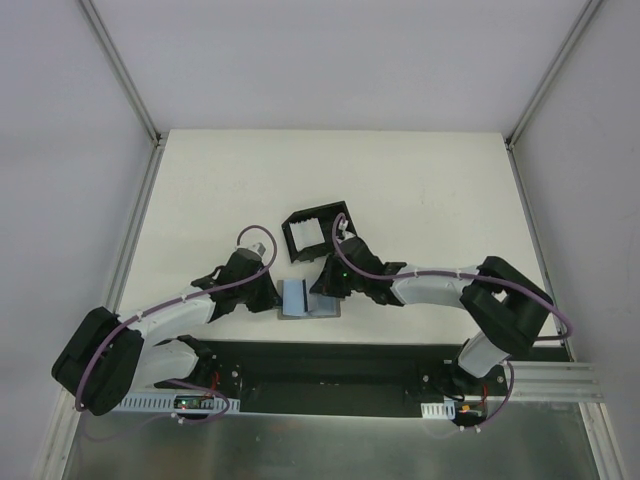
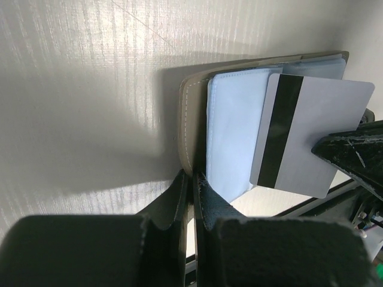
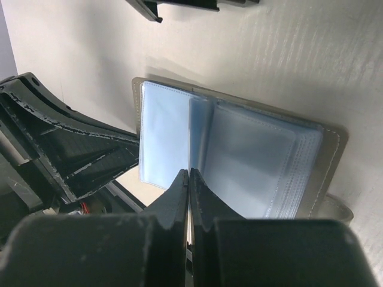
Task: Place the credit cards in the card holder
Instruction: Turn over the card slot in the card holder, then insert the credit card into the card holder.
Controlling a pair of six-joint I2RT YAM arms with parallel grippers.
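A credit card [image 2: 326,134], showing its pale back with a black stripe, stands upright over the open grey wallet [image 2: 190,113]; it is pinched in my right gripper [image 3: 190,173], which is shut on its edge. The card's lower corner overlaps a light-blue sleeve [image 2: 233,131]. My left gripper [image 2: 194,177] is shut on the wallet's grey cover edge, at the wallet's left side [image 1: 274,298]. The black tray sits on the table just behind the wallet [image 1: 300,300], with my right gripper [image 1: 325,287] between the two. Other credit cards show in the tray.
The wallet lies close to the table's near edge, by the black base rail [image 1: 330,375]. Metal frame posts [image 1: 140,215] run along both sides of the white table [image 1: 420,190]. The tray's lower edge [image 3: 179,5] shows at the top of the right wrist view.
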